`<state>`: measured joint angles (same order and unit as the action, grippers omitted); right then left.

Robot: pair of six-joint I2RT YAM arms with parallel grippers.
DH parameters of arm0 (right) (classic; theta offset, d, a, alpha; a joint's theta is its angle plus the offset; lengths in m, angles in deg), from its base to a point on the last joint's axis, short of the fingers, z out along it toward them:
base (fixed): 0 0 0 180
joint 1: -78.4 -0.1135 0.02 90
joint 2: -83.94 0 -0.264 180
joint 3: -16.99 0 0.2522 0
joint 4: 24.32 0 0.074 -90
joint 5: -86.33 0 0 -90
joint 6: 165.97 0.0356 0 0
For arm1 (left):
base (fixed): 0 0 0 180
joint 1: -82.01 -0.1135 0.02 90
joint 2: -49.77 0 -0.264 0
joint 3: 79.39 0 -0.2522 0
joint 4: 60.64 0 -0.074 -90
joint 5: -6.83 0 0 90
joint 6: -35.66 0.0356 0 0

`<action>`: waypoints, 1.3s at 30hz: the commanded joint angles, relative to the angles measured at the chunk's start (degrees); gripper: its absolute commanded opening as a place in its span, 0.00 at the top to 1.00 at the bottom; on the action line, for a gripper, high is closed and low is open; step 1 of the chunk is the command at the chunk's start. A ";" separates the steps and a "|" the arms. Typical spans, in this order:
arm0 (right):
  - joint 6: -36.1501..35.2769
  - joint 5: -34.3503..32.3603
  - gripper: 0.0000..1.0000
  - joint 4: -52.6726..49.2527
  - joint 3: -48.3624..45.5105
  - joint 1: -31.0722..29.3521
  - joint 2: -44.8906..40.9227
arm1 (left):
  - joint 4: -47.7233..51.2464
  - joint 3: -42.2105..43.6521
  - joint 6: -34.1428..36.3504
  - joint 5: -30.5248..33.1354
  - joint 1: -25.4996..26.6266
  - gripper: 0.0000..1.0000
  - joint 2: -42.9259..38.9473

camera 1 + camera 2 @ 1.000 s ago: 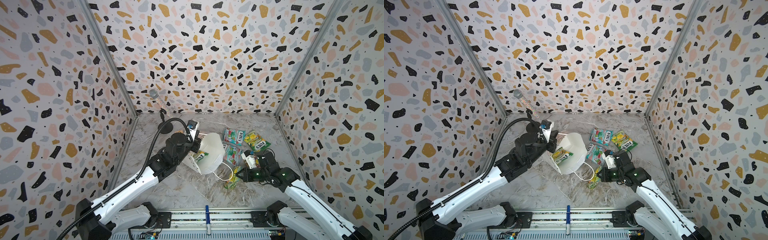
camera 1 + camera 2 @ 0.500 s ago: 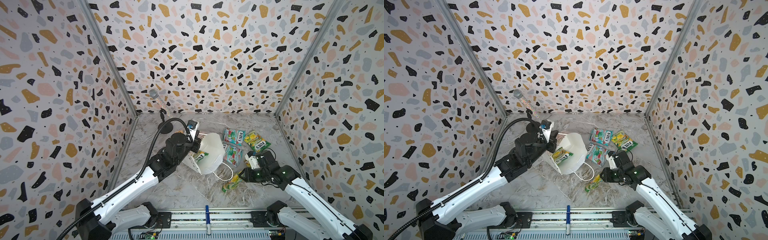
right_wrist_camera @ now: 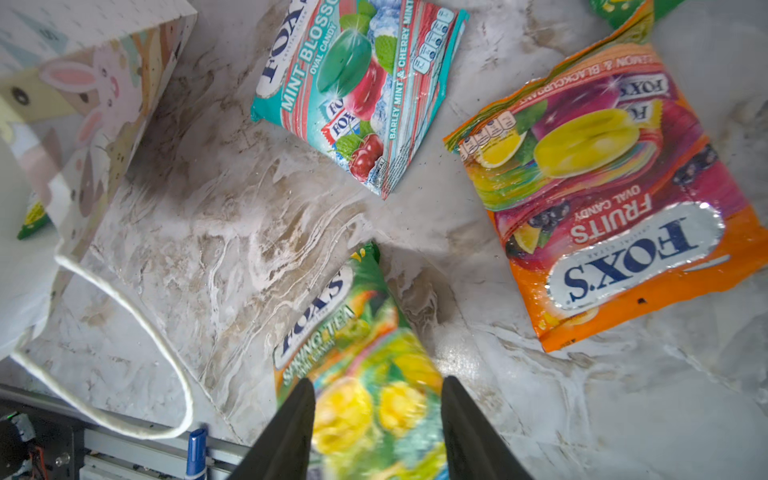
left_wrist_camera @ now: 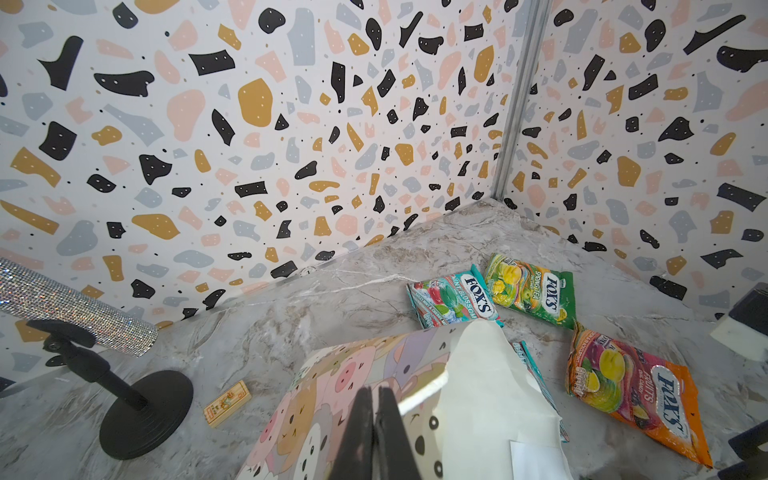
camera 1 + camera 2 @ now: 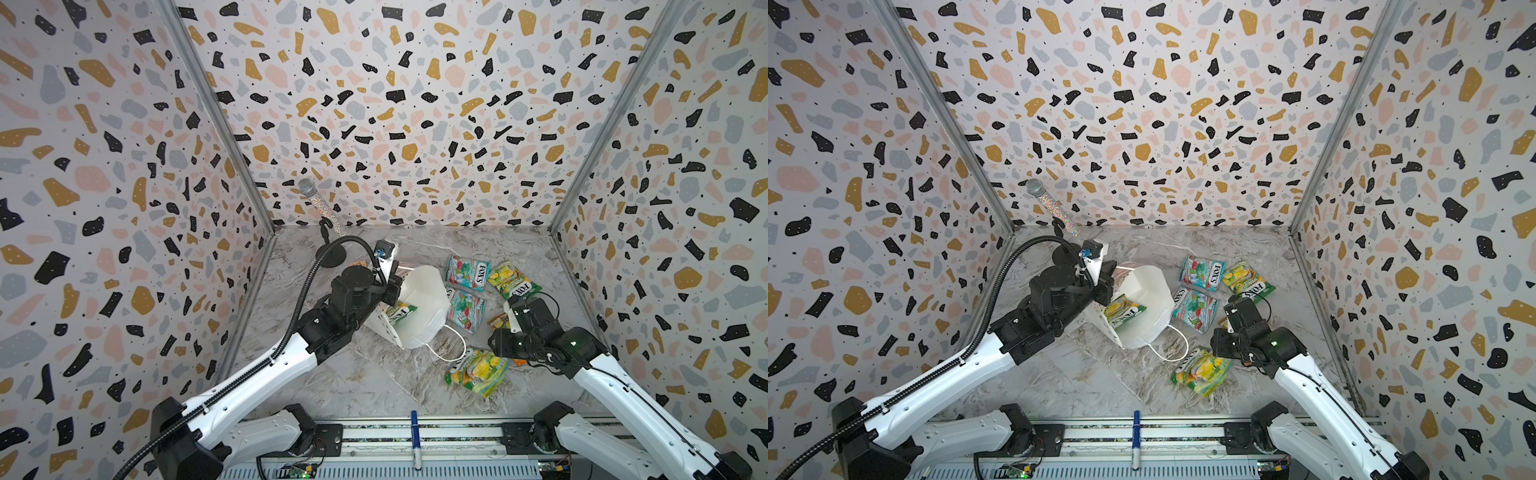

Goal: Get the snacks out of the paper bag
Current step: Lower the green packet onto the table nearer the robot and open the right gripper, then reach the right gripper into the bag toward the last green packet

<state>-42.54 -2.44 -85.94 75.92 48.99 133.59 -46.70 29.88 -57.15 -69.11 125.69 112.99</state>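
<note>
Clock directions as read in both top views, 12 o'clock toward the back wall.

Bag (image 5: 428,291) at centre of table (image 5: 353,386), tipped over, white inside of the mouth showing. Rim pinched at the bag's 10 o'clock by left gripper (image 4: 376,395), jaws pressed together on the paper. Inner yellow packet (image 5: 400,311) in the mouth, beside that grip.

Five packets out on the table:
- Far teal packet (image 5: 467,272) at the bag's 2 o'clock.
- Near teal packet (image 5: 467,309) at 3 o'clock, one edge hidden behind the bag.
- Far yellow packet (image 5: 514,284) just beside the far teal packet, on its 3 o'clock side.
- Orange packet (image 3: 615,199) at 4 o'clock, mostly under the right arm in both top views.
- Near yellow packet (image 5: 478,372) at 5 o'clock.

Right gripper (image 3: 377,380) above the near yellow packet, jaws spread to either side of it. Packet blurred in the right wrist view; jaws not touching it.

Block (image 4: 227,402) on the table at the bag's 11 o'clock.
</note>
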 commanded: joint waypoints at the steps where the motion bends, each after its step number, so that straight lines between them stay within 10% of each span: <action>1: 1.35 -3.94 0.47 -1.43 2.03 -0.89 -0.79 | -1.59 -0.31 -0.49 0.71 -0.13 1.00 -1.17; 18: 4.23 17.62 0.49 29.56 -5.96 -8.89 -3.80 | -1.77 -0.25 -0.36 0.26 -0.11 1.00 -1.26; 39: 4.03 14.10 0.49 42.46 8.85 -23.32 25.67 | -1.92 -0.16 -0.62 0.38 -0.09 1.00 -1.38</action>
<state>-37.80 13.21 -43.77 81.47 26.02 157.28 -46.72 29.88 -57.15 -69.13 125.69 112.97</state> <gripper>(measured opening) 0.509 0.047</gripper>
